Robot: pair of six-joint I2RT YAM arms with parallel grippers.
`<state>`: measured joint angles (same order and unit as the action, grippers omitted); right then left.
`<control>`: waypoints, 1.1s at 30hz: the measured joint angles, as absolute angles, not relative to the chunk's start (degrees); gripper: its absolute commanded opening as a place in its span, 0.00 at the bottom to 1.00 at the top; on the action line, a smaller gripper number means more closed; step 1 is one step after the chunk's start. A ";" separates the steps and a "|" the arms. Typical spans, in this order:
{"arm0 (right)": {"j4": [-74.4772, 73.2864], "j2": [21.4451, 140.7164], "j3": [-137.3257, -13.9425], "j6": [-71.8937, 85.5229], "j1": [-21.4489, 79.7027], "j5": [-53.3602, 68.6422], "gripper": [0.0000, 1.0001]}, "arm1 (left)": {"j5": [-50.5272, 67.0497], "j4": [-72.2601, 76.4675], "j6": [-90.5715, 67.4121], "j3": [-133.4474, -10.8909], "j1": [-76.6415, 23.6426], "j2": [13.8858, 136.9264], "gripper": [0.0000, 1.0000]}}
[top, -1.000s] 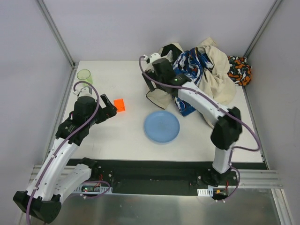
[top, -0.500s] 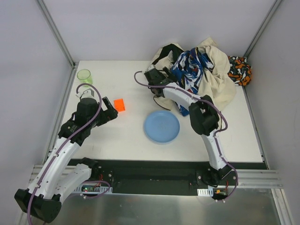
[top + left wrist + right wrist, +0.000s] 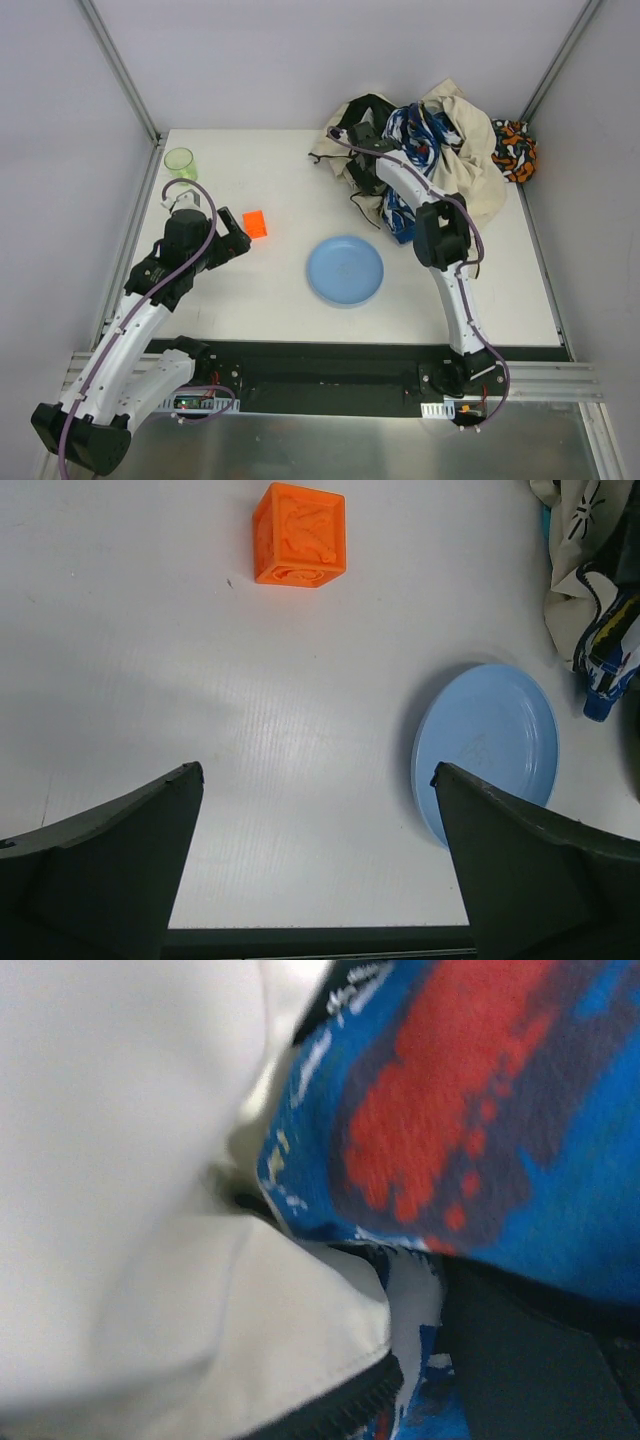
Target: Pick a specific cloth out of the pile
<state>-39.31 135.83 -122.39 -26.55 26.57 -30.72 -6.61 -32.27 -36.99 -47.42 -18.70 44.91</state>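
Pile (image 3: 470,165) in far-right corner, plate (image 3: 345,271) near

Blue plate (image 3: 345,270) lies flat on the white table (image 3: 260,300), right side up, rim all round. The orange cube (image 3: 255,223) has some embossed pattern on its faces and sits well left of the plate and a bit farther back, not touching it. The see-through green cup (image 3: 180,161) stands upright even farther left and back of the plate.
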 measured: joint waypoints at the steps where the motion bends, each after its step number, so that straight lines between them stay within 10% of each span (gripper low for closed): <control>1: -41.54 138.06 -125.34 -26.15 26.22 -30.09 0.91 | -6.66 -32.27 -37.06 -47.42 -18.70 45.06 0.99; 10: -48.36 143.50 -131.83 -26.55 24.49 -23.75 0.01 | -8.29 -32.25 -37.74 -47.83 -18.70 48.07 0.99; 33: -43.83 117.40 -126.21 -22.35 18.96 -11.75 0.00 | -5.48 -24.38 -34.74 -64.66 -18.70 73.06 0.99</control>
